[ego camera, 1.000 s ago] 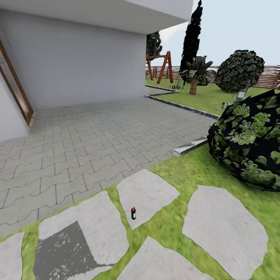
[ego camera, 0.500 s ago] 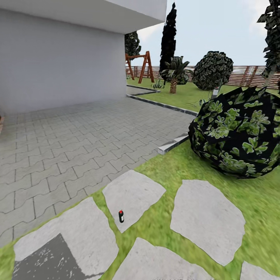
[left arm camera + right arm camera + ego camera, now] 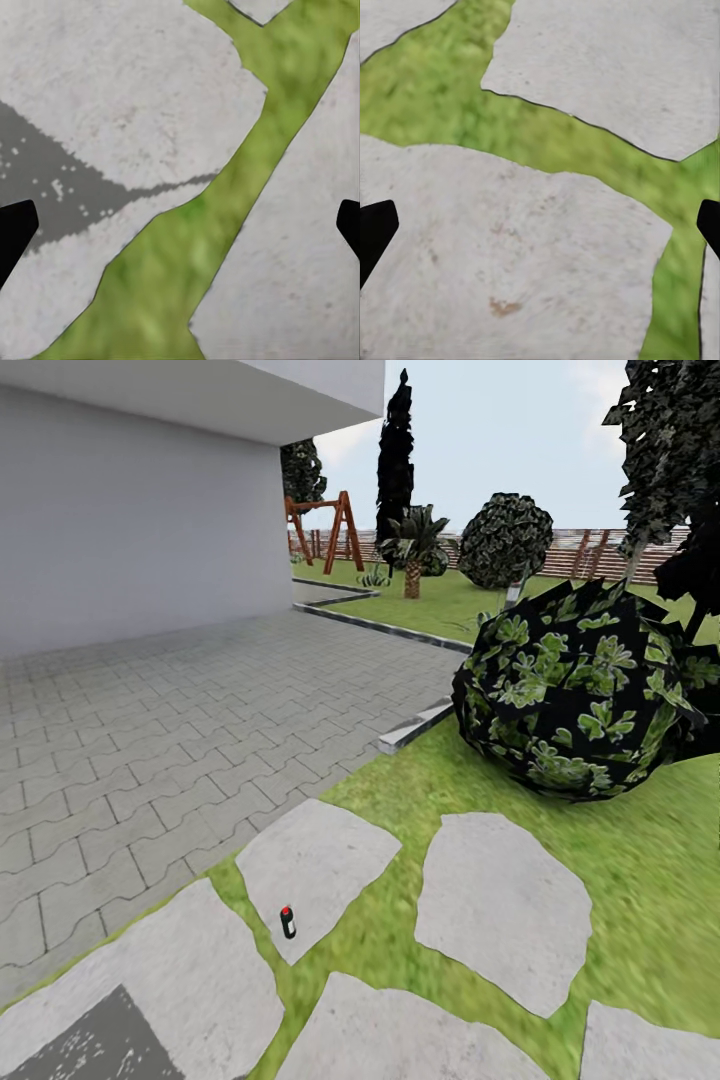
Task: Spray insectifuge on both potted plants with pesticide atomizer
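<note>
While both hands (image 3: 180, 232) (image 3: 540, 232) gape empty, the small dark red-capped spray bottle (image 3: 288, 922) is judged light, rigid, tippable; mid-body grasp advised.

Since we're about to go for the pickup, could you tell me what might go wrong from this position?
The pesticide atomizer is tiny, upright and near the edge of a stepping stone; a clumsy approach could tip it into the grass.

Both end effectors, left and right, look at bare stones and grass, so the reach would start far off target.

The large bush nearby could obstruct the base if it turns right.
</note>
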